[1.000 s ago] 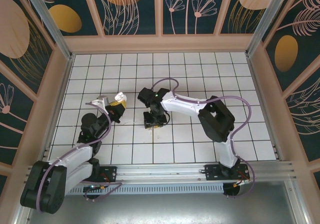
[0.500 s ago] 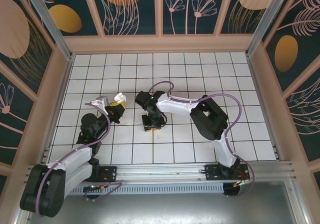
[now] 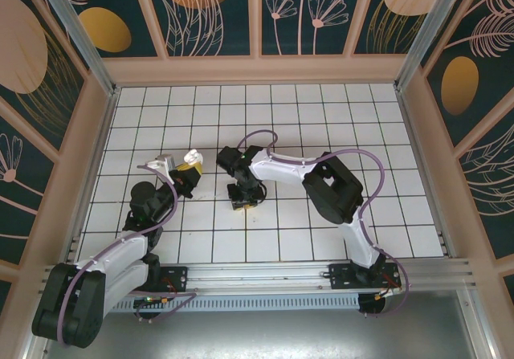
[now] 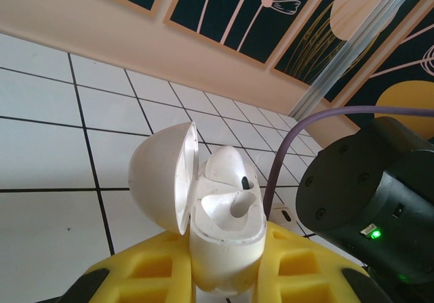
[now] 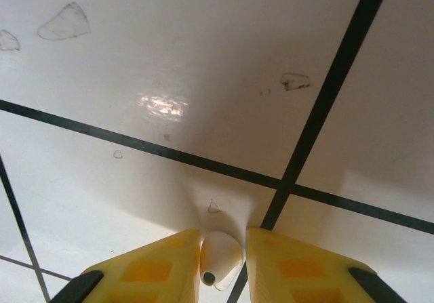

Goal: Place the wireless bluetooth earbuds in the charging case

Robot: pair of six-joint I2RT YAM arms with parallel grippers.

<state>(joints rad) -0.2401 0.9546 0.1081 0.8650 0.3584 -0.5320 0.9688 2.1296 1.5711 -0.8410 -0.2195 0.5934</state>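
Over the white gridded table [image 3: 337,118], the right arm [image 3: 321,182] is bent down onto the tiles at mid-table, while the left arm [image 3: 144,214] rides higher, off to the left and well apart from it. The left gripper [image 4: 227,276] is clamped on the charging case [image 4: 224,228], which stands upright between its yellow fingers with its lid [image 4: 159,181] swung open to the left and a seated earbud [image 4: 227,171] in one well. Down on the tile, the right gripper [image 5: 222,261] is drawn narrow around the loose earbud [image 5: 218,247] beside a black grid line. Its yellow pads [image 5: 163,262] are still closing in on either side and do not grip it yet.
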